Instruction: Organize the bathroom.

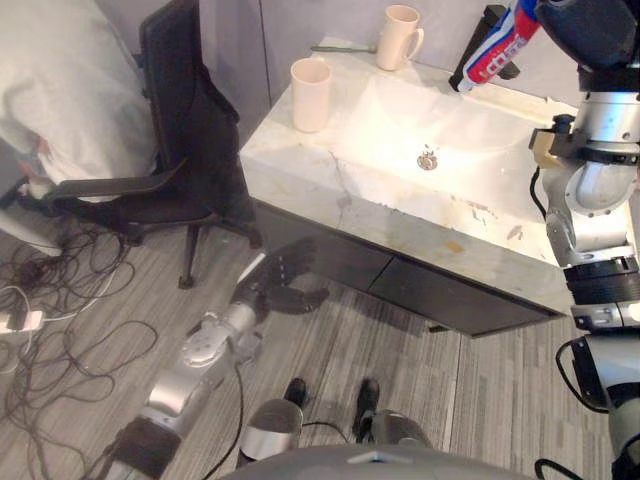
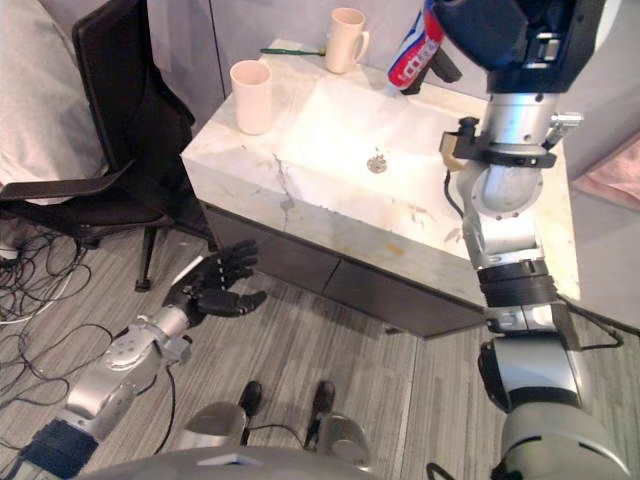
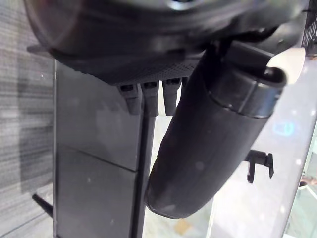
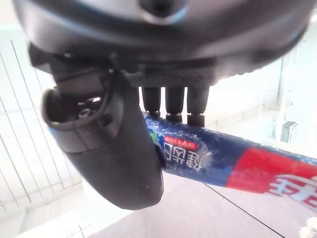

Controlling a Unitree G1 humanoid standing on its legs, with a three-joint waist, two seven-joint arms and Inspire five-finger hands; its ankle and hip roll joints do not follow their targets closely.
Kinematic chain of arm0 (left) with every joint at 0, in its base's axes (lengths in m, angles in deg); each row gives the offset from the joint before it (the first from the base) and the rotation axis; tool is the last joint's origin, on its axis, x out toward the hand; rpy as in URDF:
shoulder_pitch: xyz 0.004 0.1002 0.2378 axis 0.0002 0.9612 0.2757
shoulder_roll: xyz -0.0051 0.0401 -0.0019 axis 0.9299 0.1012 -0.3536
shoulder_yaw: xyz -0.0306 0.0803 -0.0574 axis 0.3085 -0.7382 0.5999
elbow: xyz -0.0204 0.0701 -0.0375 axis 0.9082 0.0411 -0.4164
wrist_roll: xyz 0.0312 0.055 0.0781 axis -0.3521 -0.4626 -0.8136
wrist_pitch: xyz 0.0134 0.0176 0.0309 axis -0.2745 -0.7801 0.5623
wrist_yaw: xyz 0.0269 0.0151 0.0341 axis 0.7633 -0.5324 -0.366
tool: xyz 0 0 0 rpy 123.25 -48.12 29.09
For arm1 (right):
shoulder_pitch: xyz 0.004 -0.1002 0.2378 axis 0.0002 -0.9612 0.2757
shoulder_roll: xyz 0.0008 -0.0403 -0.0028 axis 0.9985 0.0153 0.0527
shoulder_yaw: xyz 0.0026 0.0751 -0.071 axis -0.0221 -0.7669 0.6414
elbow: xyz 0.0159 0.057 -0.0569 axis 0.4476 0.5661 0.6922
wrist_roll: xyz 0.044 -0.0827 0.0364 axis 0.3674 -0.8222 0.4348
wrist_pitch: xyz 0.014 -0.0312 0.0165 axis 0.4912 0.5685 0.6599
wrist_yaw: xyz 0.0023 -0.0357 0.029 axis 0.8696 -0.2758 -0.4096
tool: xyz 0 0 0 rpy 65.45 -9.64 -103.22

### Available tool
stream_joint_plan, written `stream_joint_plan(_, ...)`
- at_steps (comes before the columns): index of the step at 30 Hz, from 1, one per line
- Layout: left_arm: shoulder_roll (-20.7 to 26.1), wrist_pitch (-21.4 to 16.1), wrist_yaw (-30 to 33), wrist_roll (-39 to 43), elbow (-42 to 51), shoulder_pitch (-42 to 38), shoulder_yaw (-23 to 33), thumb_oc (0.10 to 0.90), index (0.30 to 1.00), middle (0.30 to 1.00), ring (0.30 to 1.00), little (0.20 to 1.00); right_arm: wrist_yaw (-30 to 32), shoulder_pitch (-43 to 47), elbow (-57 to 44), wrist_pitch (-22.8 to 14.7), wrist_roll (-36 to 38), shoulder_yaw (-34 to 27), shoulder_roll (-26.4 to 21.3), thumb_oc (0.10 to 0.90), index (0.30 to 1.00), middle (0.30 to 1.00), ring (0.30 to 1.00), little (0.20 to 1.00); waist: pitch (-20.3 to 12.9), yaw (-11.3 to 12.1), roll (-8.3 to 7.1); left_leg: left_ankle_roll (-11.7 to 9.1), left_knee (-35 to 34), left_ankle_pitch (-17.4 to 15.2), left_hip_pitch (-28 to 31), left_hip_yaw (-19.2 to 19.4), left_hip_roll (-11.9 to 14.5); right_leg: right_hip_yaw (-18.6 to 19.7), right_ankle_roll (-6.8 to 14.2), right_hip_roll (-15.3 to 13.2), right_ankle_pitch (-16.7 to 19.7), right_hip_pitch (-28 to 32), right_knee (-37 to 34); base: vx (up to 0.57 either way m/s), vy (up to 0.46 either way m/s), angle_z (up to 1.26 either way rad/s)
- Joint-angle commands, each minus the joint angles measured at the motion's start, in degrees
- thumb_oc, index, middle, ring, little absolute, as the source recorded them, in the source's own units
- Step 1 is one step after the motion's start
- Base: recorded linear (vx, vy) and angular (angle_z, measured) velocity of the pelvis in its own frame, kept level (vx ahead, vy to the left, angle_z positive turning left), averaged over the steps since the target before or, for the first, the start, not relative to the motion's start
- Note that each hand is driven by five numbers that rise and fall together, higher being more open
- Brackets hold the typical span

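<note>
Up top, right hand clamped round one toothpaste tube — blue, red and white — above the sink, two cream cups, perhaps a toothbrush, left hand slack-fingered, low.

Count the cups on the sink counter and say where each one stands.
2. One cup stands at the counter's front left corner, left of the basin. The other cup, with a handle, stands at the back edge, beside a toothbrush. None seems hidden.

Red-white-blue toothpaste tube above sink
</note>
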Motion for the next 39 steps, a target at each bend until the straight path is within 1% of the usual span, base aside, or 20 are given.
stream_joint_plan(1,0.6,-9.3,-9.8,1.9,8.2,-1.7,-3.2,0.8,0.9,0.9,0.9,0.9,4.9,9.5,3.2,-2.8,-1.1,0.6,-6.6,0.4,0.3,0.3,0.3,0.3,-7.1,-0.7,-3.19,0.2,3.9,-13.0,7.0,-0.2,-9.7,0.2,4.3,-1.8,4.3,-4.1,1.9,0.22,-0.109,0.96)
stream_joint_plan(4,2.9,-9.2,-16.0,2.8,9.5,-1.5,-3.5,0.8,0.9,0.9,0.9,0.9,4.4,11.0,3.9,-1.6,0.4,1.7,-8.5,0.4,0.3,0.3,0.3,0.3,-7.9,-1.0,-3.48,0.2,4.6,-13.5,7.4,-2.1,-10.7,0.6,3.1,-0.8,4.6,-2.7,1.9,0.35,-0.179,1.09)
stream_joint_plan(7,3.8,-6.4,-19.6,5.7,11.2,-1.9,-3.6,0.8,0.9,0.9,0.9,0.9,4.6,12.0,4.3,-1.3,1.2,2.0,-8.7,0.4,0.3,0.3,0.3,0.3,-9.2,-1.0,-3.25,-0.7,5.7,-14.4,8.0,-1.2,-9.8,-1.0,1.7,-0.3,2.7,-1.1,2.2,0.26,-0.14,0.51)
stream_joint_plan(10,4.5,-5.5,-20.9,6.9,12.1,-2.7,-5.4,0.8,0.9,0.9,0.9,0.9,4.2,12.2,3.8,-1.5,1.8,2.5,-8.6,0.4,0.3,0.3,0.3,0.3,-10.2,-1.5,-2.66,-2.0,7.4,-12.6,8.0,-0.8,-8.6,-2.1,0.5,0.7,0.9,0.0,2.6,0.25,-0.142,0.23)
stream_joint_plan(11,4.6,-4.8,-21.0,7.8,12.6,-3.0,-5.8,0.8,0.9,0.9,0.9,0.9,2.4,12.1,2.7,-0.6,3.2,2.5,-8.7,0.4,0.3,0.3,0.3,0.3,-10.5,-1.8,-2.25,-3.6,9.9,-9.5,7.2,-0.5,-7.6,-2.5,-0.5,1.3,-0.3,1.0,2.6,0.17,-0.076,0.23)
stream_joint_plan(13,4.5,-4.5,-21.0,7.5,12.8,-3.2,-5.8,0.8,0.9,0.9,0.9,0.9,2.1,11.9,2.1,0.0,3.1,2.4,-8.8,0.4,0.3,0.3,0.3,0.3,-10.5,-2.0,-2.03,-4.4,12.3,-7.7,6.3,-0.2,-7.5,-2.9,-1.1,1.7,-1.1,1.4,2.9,0.15,-0.063,0.23)
stream_joint_plan(14,4.7,-4.6,-21.3,7.3,12.5,-3.6,-6.4,0.8,0.9,0.9,0.9,0.9,0.2,11.2,0.6,1.1,4.5,2.3,-9.2,0.4,0.3,0.3,0.3,0.3,-10.2,-2.3,-1.8,-6.3,20.1,-4.0,3.2,2.1,-6.7,-3.9,-2.1,1.9,-3.1,2.9,3.5,0.16,-0.086,0.3)
stream_joint_plan(15,4.7,-4.7,-22.0,7.5,12.2,-3.7,-6.5,0.8,0.9,0.9,0.9,0.9,-0.7,10.8,0.3,1.3,5.2,2.3,-9.3,0.4,0.3,0.3,0.3,0.3,-9.7,-2.2,-2.17,-6.8,23.7,-3.1,1.1,3.9,-6.7,-4.2,-2.5,1.4,-3.4,3.9,3.6,0.18,-0.135,0.54)
stream_joint_plan(16,4.2,-4.0,-25.7,7.9,11.4,-4.5,-6.8,0.8,0.9,0.9,0.9,0.9,-4.2,9.8,-0.5,2.7,6.7,1.4,-9.4,0.4,0.3,0.3,0.3,0.3,-8.6,-2.0,-3.03,-6.8,29.6,-4.8,-4.7,7.9,-6.0,-6.2,-2.8,0.3,-4.1,5.5,4.0,0.09,-0.097,0.54)
stream_joint_plan(17,4.2,-3.8,-26.7,7.9,11.3,-4.6,-6.9,0.8,0.9,0.9,0.9,0.9,-4.7,9.7,-0.5,2.9,6.6,1.3,-9.3,0.4,0.3,0.3,0.3,0.3,-8.5,-1.9,-3.15,-6.7,29.8,-5.4,-5.3,8.5,-5.7,-6.6,-2.8,0.1,-4.3,5.8,4.0,0.1,-0.076,0.64)
stream_joint_plan(20,5.1,-5.2,-31.3,8.4,10.8,-5.0,-9.1,0.8,0.9,0.9,0.9,0.9,-7.1,12.2,3.1,3.1,7.3,4.3,-8.3,0.4,0.3,0.3,0.3,0.3,-8.5,-1.9,-2.61,-5.9,16.3,-8.2,-3.1,12.6,0.4,-8.8,-2.1,0.1,-5.8,7.2,4.2,0.14,0.056,0.6)
stream_joint_plan(21,5.0,-5.2,-31.3,8.4,10.8,-4.9,-9.0,0.8,0.9,0.9,0.9,0.9,-7.2,12.5,3.4,3.0,7.4,4.6,-8.3,0.4,0.3,0.3,0.3,0.3,-8.4,-1.8,-2.57,-5.9,15.3,-8.0,-2.4,12.7,0.5,-8.7,-2.1,0.1,-5.9,7.4,4.1,0.17,0.159,0.28)
stream_joint_plan(22,5.1,-5.4,-32.4,10.0,11.3,-5.2,-10.0,0.8,0.9,0.9,0.9,0.9,-7.6,13.9,5.6,2.7,8.2,6.6,-8.5,0.4,0.3,0.3,0.3,0.3,-8.7,-1.8,-1.89,-7.1,6.2,-5.5,-1.8,14.4,4.5,-9.7,-1.6,0.3,-6.8,9.1,3.5,0.2,0.18,0.08)
stream_joint_plan(23,4.9,-5.6,-32.8,11.1,11.5,-5.2,-11.0,0.8,0.9,0.9,0.9,0.9,-7.8,14.9,6.9,2.3,8.9,7.9,-9.0,0.4,0.3,0.3,0.3,0.3,-8.4,-1.7,-1.59,-8.2,2.8,-2.7,-1.3,15.4,6.5,-10.0,-1.3,0.2,-7.0,10.4,2.5,0.23,0.235,0.07)
stream_joint_plan(27,5.6,-7.3,-34.5,12.7,12.0,-5.3,-13.1,0.8,0.9,0.9,0.9,0.9,-7.1,14.5,9.3,0.3,11.0,8.7,-11.9,0.4,0.3,0.3,0.3,0.3,-7.8,-2.3,-0.63,-11.0,-3.7,5.9,-3.9,18.8,14.3,-11.9,-0.5,-1.0,-7.8,13.0,1.3,0.22,0.255,0.09)
stream_joint_plan(29,5.8,-7.4,-35.7,13.2,11.8,-5.8,-13.5,0.8,0.9,0.9,0.9,0.9,-7.1,14.1,10.0,-0.3,10.8,8.4,-13.0,0.4,0.3,0.3,0.3,0.3,-7.7,-2.8,-0.32,-11.5,-4.4,7.1,-4.1,20.3,15.4,-12.7,-0.3,-1.7,-8.1,13.5,1.6,0.22,0.309,0.47)
stream_joint_plan(34,7.9,-5.0,-36.3,14.5,12.8,-8.3,-13.8,0.8,0.9,0.9,0.9,0.9,-8.9,9.4,11.5,-3.8,11.1,5.5,-14.8,0.4,0.3,0.3,0.3,0.3,-8.0,-3.3,0.32,-10.9,-2.1,3.4,-3.8,18.3,12.5,-12.8,3.7,-8.0,-9.1,13.1,5.7,0.26,0.333,0.34)
stream_joint_plan(35,9.1,-3.7,-35.3,15.6,13.6,-8.5,-13.4,0.8,0.9,0.9,0.9,0.9,-8.4,6.8,9.2,-4.0,11.3,4.1,-14.1,0.4,0.3,0.3,0.3,0.3,-7.9,-3.5,0.46,-9.8,0.3,1.7,-4.2,18.6,10.7,-12.4,4.6,-10.6,-9.7,11.4,10.7,0.16,0.25,-0.06)
stream_joint_plan(38,10.1,-4.1,-33.5,15.3,13.7,-8.6,-13.0,0.8,0.9,0.9,0.9,0.9,-9.9,6.0,7.4,-3.7,11.1,2.9,-12.9,0.4,0.3,0.3,0.3,0.3,-7.8,-4.3,0.97,-9.2,-0.5,1.0,-2.1,19.7,9.7,-12.6,4.8,-10.6,-8.9,8.4,12.2,0.12,0.162,-0.29)
stream_joint_plan(39,11.3,-5.0,-31.7,17.5,13.2,-8.9,-12.7,0.8,0.9,0.9,0.9,0.9,-11.4,6.7,7.0,-4.0,13.1,3.8,-11.8,0.4,0.3,0.3,0.3,0.3,-7.8,-4.5,0.75,-9.3,-1.5,0.7,-0.8,22.4,9.6,-14.7,5.7,-11.0,-6.0,7.4,9.6,0.11,0.049,-0.61)
